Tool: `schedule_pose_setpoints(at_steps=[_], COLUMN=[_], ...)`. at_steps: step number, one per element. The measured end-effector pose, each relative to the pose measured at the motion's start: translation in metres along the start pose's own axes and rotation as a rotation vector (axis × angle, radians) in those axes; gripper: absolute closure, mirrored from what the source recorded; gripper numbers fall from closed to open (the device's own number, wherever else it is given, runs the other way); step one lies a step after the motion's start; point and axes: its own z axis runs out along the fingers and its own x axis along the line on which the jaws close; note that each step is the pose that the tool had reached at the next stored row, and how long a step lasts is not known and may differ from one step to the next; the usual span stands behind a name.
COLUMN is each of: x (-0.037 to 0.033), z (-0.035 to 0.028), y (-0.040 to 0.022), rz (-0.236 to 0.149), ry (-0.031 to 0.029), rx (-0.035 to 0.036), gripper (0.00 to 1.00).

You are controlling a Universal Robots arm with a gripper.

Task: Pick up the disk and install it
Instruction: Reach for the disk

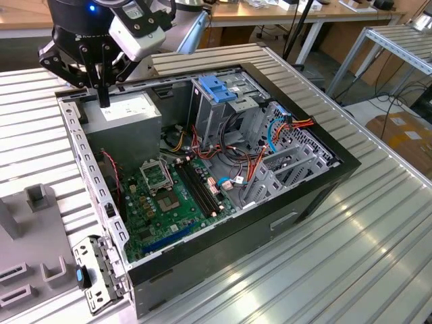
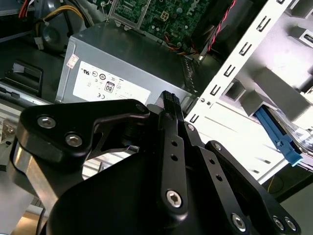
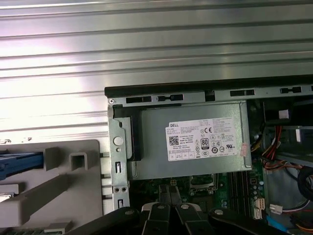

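Note:
My gripper (image 1: 103, 101) hangs over the back corner of the open computer case (image 1: 270, 223), its two black fingers pressed together with nothing between them. In both wrist views the fingertips (image 2: 168, 96) (image 3: 168, 191) point down at the grey power-supply box (image 3: 195, 142). Of the disk I see only a blue side rail (image 2: 276, 134) (image 3: 19, 164), lying on the grey holder (image 3: 54, 186) outside the case; its metal body is mostly cut off. The gripper is well apart from it.
Inside the case lie the green motherboard (image 1: 169, 196), bundles of red and orange cables (image 1: 270, 135) and a metal drive cage with a light-blue top (image 1: 219, 91). The case stands on a ribbed metal table (image 1: 351, 256). The grey holder (image 1: 34, 250) sits at the exterior view's left.

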Motion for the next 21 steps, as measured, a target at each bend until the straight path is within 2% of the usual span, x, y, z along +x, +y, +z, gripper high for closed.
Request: schedule_pose_setpoints(at_steps=[21], x=[0.0113], z=[-0.0001], y=[-0.0009], rz=[0.000], ry=[0.0006], rx=[0.0000], gripper=[0.89])
